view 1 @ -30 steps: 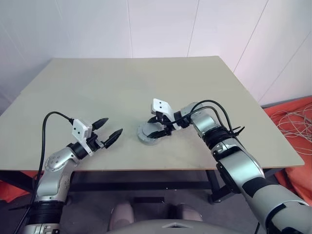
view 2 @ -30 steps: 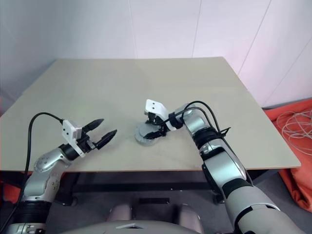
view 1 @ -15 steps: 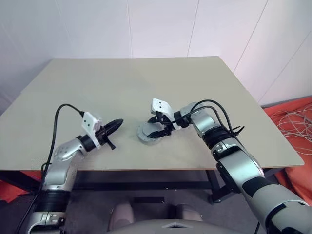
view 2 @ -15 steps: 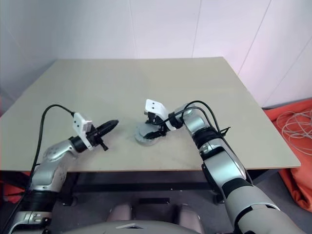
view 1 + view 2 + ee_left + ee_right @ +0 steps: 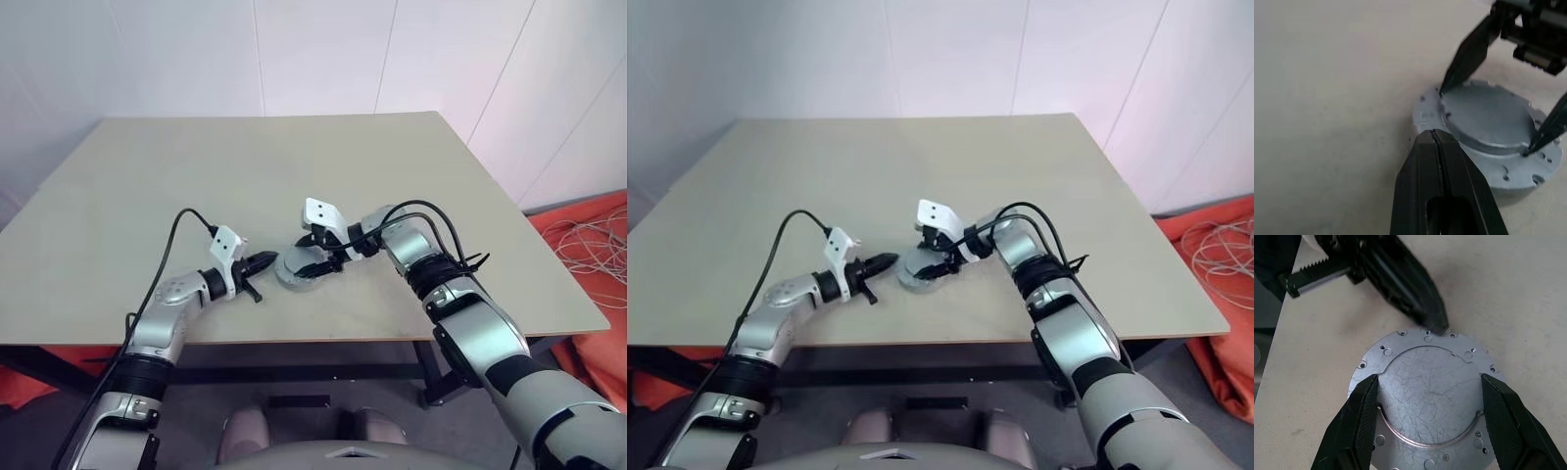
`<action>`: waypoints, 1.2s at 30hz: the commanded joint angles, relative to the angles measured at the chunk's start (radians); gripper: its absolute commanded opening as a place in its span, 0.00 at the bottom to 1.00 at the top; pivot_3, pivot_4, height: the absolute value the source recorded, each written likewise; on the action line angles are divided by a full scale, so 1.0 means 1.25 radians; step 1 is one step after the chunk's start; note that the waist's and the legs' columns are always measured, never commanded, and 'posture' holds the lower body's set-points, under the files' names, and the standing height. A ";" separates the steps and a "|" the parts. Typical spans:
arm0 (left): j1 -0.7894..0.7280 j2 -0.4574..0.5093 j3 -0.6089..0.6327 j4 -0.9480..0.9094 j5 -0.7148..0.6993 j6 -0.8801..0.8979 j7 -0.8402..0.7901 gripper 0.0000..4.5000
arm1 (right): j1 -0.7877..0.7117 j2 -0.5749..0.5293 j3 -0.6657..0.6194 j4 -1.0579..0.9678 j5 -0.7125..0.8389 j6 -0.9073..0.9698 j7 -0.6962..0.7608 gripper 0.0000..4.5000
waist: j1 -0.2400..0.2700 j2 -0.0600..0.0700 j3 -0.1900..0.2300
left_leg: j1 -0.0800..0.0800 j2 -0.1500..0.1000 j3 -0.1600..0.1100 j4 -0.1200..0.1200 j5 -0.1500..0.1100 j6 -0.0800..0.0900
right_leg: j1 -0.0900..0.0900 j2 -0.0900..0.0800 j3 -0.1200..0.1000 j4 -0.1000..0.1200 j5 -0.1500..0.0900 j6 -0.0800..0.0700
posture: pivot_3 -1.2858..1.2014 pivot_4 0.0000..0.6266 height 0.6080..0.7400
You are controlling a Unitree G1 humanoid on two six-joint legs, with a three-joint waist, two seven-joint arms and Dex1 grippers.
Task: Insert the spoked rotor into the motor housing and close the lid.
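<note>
The left gripper reaches in low over the beige table, its two black fingers pressed together with nothing between them. Its tip sits at the left edge of the round metal assembly, touching or just short of the flange; the right wrist view shows it right against the rim, but contact cannot be confirmed.

Near the front middle of the table lies the motor housing, seen as a flat silver flange ringed with small holes. On top of it rests the lid, a round grey disc with a scratched, plain upper face and a raised step around its rim. It sits centred on the flange and covers the housing, so nothing inside can be seen; windings and the spoked rotor are hidden if they are in there. Whether the lid is fully seated cannot be told.

The right gripper comes down over the assembly from the right, tilted downward. Its fingers are spread wide and straddle the lid, one tip at each side of the raised disc, set against its edge. In the left wrist view the same two tips meet the lid's rim on opposite sides.

To the far right, off the table, orange cloth lies on the floor with pale cable on it.
</note>
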 commanded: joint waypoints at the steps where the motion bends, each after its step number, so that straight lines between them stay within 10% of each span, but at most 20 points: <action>1: -0.013 0.005 -0.016 -0.005 0.024 0.024 0.007 0.00 | 0.006 0.001 0.026 0.003 -0.028 0.009 0.008 0.69 | 0.000 0.001 0.000 | 0.000 0.000 0.000 0.000 0.000 0.000 | 0.000 0.000 0.000 0.000 0.000 0.000 | 0.52 0.00 1.00; 9: -0.017 -0.001 -0.027 -0.015 0.035 0.035 0.005 0.00 | 0.004 0.006 0.017 -0.003 -0.022 0.023 -0.001 0.69 | 0.000 0.002 -0.002 | 0.000 0.000 0.000 0.000 0.000 0.000 | 0.001 0.000 0.000 0.000 0.000 0.000 | 0.52 0.00 1.00; 13: -0.021 0.003 -0.032 -0.016 0.046 0.030 0.001 0.00 | 0.007 0.000 0.017 -0.029 -0.013 0.043 0.021 0.99 | 0.001 0.003 -0.002 | 0.000 0.000 0.000 0.000 0.000 0.000 | 0.001 0.000 0.000 0.000 0.000 0.000 | 0.52 0.00 1.00; 23: -0.040 -0.003 -0.033 -0.011 0.047 0.036 -0.006 0.00 | 0.000 -0.041 -0.035 -0.186 0.055 0.169 0.069 1.00 | 0.003 0.003 -0.002 | -0.002 0.000 0.000 0.000 0.000 0.000 | -0.003 0.000 0.000 -0.001 0.000 0.000 | 0.52 0.00 1.00; 36: -0.056 -0.005 -0.038 0.001 0.051 0.025 -0.024 0.00 | -0.059 -0.116 -0.326 -0.138 0.280 0.744 -0.104 1.00 | 0.005 0.003 -0.001 | -0.003 -0.001 0.001 0.000 0.000 0.000 | -0.004 0.000 0.000 -0.001 0.000 0.000 | 0.52 0.00 1.00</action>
